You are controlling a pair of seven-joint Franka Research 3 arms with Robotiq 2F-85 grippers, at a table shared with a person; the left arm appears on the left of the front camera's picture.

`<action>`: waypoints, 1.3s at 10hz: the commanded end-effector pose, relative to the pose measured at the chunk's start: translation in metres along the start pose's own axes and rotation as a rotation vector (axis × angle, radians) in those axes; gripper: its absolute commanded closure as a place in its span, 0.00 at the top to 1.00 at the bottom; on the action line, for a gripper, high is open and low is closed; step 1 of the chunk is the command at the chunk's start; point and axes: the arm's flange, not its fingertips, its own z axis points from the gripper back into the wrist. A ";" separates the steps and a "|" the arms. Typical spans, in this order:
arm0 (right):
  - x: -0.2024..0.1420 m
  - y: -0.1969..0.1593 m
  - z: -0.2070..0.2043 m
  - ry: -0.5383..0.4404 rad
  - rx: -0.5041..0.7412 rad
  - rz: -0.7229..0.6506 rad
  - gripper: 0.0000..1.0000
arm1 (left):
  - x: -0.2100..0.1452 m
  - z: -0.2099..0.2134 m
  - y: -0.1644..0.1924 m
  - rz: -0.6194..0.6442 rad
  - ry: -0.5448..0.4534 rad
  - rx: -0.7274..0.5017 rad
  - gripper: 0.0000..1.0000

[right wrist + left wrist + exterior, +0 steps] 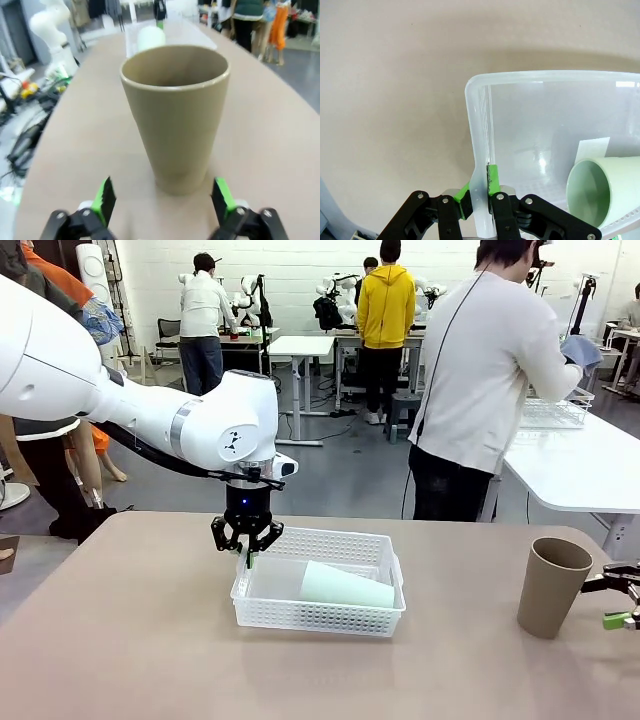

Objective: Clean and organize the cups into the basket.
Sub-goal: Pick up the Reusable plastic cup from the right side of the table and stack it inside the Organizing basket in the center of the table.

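My left gripper [247, 552] pinches the basket [330, 620] wall; a mint cup [345, 587] lies inside. My right gripper [613, 600] is wide open, holding nothing, with a tan cup [550, 585] right in front.

Surfaces: basket [320, 623] white plastic, faintly translucent, glossy rim, perforated sides; green cup [345, 587] pale, matt, smooth; brown cup [550, 590] matt, smooth, plastic-looking; table [130, 640] beige, matt, even; left end effector [479, 186] black links, slight sheen; pads [492, 180] green, dull.
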 end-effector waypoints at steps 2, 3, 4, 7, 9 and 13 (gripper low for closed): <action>-0.005 -0.009 -0.017 0.037 -0.006 0.041 1.00 | 0.000 0.001 0.000 0.003 -0.001 0.001 0.00; -0.004 -0.012 -0.019 0.033 0.000 0.044 1.00 | 0.000 0.001 0.000 0.003 -0.001 0.001 0.00; -0.004 -0.014 -0.023 0.025 0.011 0.037 1.00 | 0.000 0.001 0.000 0.003 -0.001 0.001 0.00; 0.003 -0.019 -0.037 -0.007 0.045 0.033 1.00 | 0.000 0.001 0.000 0.003 -0.001 0.001 0.00; 0.005 -0.020 -0.047 -0.024 0.071 0.040 1.00 | 0.000 0.001 0.000 0.003 -0.001 0.001 0.00; 0.009 -0.026 -0.066 -0.045 0.107 0.039 1.00 | 0.000 0.001 0.000 0.003 -0.001 0.001 0.00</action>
